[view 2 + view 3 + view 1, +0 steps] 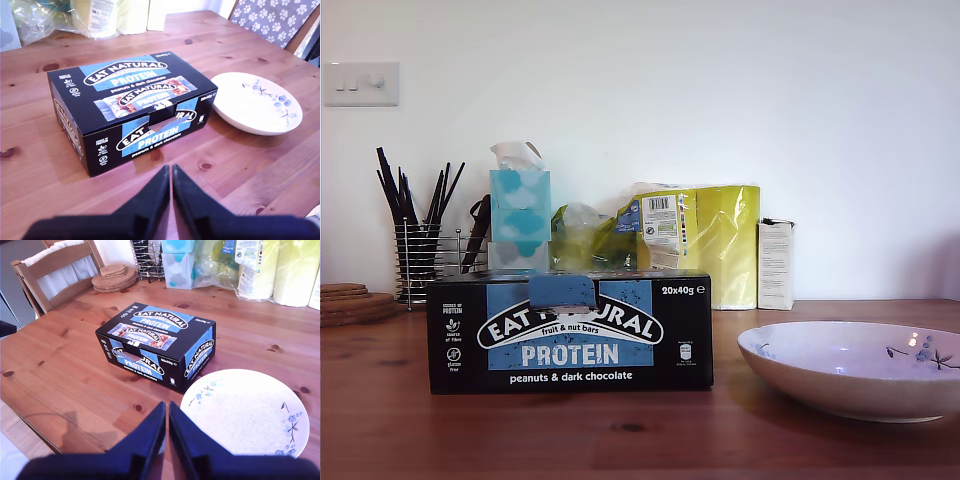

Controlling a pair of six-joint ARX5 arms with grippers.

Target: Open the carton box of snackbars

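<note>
The carton box (570, 330) is black with a blue front panel and white "EAT NATURAL PROTEIN" lettering. It stands closed on the wooden table, its lid tab tucked into the front. Both wrist views look down on the carton box (132, 107) (156, 342) from above and in front. My first gripper (169, 172) is shut with nothing in it and hovers short of the box's front. My second gripper (166, 407) is also shut and empty, above the table between the box and the bowl. Neither gripper shows in the exterior view.
A white bowl (855, 368) with blue flowers sits beside the box at the exterior view's right. Behind stand a light-blue tissue box (520, 218), plastic-wrapped yellow rolls (705, 240), a small white carton (776, 264), a wire holder of black sticks (420, 255) and wooden coasters (350, 300). A chair (55, 267) stands at the table's edge.
</note>
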